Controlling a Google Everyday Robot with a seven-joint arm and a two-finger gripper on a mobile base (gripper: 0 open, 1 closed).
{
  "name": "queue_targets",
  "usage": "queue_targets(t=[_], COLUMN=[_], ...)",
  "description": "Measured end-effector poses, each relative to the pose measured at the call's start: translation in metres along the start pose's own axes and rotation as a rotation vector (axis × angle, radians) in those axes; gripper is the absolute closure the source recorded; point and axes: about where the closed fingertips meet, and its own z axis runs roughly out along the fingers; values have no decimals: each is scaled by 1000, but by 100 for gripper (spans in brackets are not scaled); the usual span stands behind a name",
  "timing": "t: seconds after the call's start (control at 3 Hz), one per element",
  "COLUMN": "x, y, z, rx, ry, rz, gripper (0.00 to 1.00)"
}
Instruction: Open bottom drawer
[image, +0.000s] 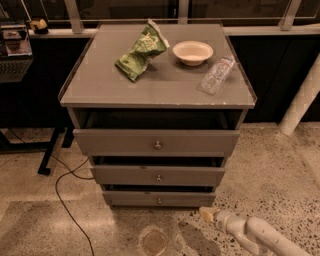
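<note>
A grey cabinet has three drawers stacked. The bottom drawer (159, 199) has the slimmest front and a tiny round metal knob (159, 201) at its centre; it sits just above the floor. Above it are the mid-sized drawer (158, 176) and the tallest drawer (157, 142). My gripper (206, 214) comes in from the lower right on a white arm (260, 236), low over the floor, to the right of and slightly below the bottom drawer's right corner, apart from the knob.
On the cabinet top (100, 85) lie a green snack bag (141, 50), a white bowl (192, 52) and a clear plastic bottle (216, 75). A black cable (65, 185) runs over the speckled floor at left. A white post (302, 97) stands at right.
</note>
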Motion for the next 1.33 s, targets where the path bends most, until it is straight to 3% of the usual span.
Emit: queue_targets(t=[0.33,1.0,1.33], x=[-4,-4,-15], y=[-19,-11,-8], z=[25,34,55], rx=[59,44,41], ry=[32,22,-39], rz=[-3,-23,-71], gripper=[100,100,100])
